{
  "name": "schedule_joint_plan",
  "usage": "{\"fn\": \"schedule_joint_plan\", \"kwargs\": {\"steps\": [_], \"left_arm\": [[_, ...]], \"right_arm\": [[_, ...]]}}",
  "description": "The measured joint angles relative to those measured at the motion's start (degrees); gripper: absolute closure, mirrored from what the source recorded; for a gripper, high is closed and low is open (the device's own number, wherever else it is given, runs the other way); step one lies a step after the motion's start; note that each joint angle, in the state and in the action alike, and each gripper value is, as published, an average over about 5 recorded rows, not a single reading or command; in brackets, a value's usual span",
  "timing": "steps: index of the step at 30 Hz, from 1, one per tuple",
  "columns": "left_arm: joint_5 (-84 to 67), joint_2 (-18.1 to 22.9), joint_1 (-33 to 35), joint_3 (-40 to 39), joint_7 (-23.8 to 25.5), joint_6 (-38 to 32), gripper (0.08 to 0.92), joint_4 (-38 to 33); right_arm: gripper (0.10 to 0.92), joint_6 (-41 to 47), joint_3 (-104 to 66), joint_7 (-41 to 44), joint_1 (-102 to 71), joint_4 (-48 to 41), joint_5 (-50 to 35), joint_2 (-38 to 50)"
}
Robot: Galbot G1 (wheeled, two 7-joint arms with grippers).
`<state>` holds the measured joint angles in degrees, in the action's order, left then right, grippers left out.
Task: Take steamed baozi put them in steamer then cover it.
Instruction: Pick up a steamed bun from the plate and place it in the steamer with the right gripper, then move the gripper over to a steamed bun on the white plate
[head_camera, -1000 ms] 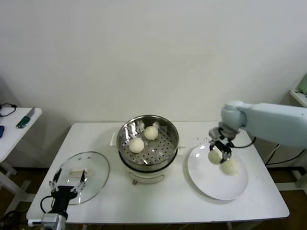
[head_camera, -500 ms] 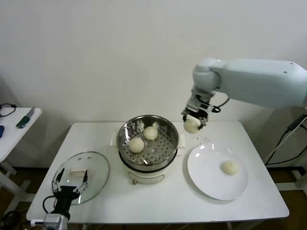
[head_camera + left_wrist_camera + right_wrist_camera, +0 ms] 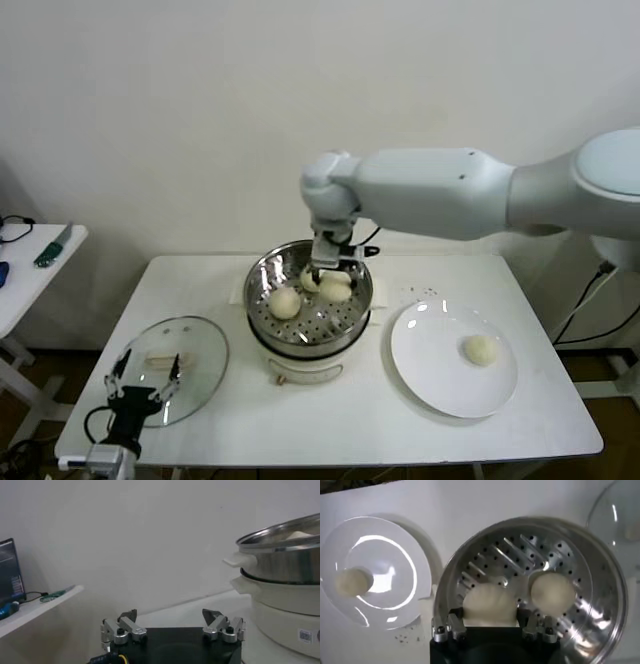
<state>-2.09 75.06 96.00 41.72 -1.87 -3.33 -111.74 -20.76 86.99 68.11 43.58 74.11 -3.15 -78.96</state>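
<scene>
Right arm stretched across to centre, right pincer (image 3: 334, 272) pointing down, holding a baozi, left pincer (image 3: 146, 385) low, spread apart

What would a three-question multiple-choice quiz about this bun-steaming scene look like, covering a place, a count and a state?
1. Where does the glass lid lie?
A. on the steamer
B. on the table, left of the steamer
C. on the plate

2. How many baozi remain on the plate?
A. one
B. two
C. three

3. What is the right gripper doing?
A. hanging empty
B. holding a baozi over the steamer tray
C. gripping the lid

Answers:
B, the glass lid rests flat on the table, beside the steamer.
A, a single baozi sits on the plate.
B, the right gripper pinches a baozi.
</scene>
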Motion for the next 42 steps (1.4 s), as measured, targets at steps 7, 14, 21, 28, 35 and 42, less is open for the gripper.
{"fn": "schedule_joint_plan", "kwargs": {"steps": [7, 14, 21, 28, 35, 42], "left_arm": [[-0.53, -0.55, 0.23, 0.08, -0.03, -0.2, 0.177, 0.51], [-0.88, -1.0, 0.35, 0.32, -0.13, -0.37, 0.177, 0.9], [-0.89, -1.01, 0.41, 0.31, -0.14, -0.41, 0.177, 0.98], [-0.89, -1.08, 0.58, 0.36, -0.2, -0.44, 0.177, 0.97], [-0.78, -1.09, 0.45, 0.25, -0.22, -0.42, 0.177, 0.85], [-0.26, -0.99, 0.2, 0.02, -0.22, -0.19, 0.177, 0.15]], "right_arm": [[0.329, -1.75, -0.26, 0.74, -3.11, -0.4, 1.66, -3.34], [0.321, -2.42, -0.41, 1.02, -5.45, -0.25, 2.53, -4.88], [0.28, -2.75, -0.49, 0.91, -6.46, -0.42, 2.85, -5.39], [0.205, -3.26, -0.95, 0.96, -6.53, -0.69, 3.28, -5.16], [0.202, -2.66, -1.98, 0.24, -5.03, -1.04, 2.63, -3.33], [0.203, 2.64, -0.13, -3.47, -0.72, -0.84, -1.43, 1.77]]}}
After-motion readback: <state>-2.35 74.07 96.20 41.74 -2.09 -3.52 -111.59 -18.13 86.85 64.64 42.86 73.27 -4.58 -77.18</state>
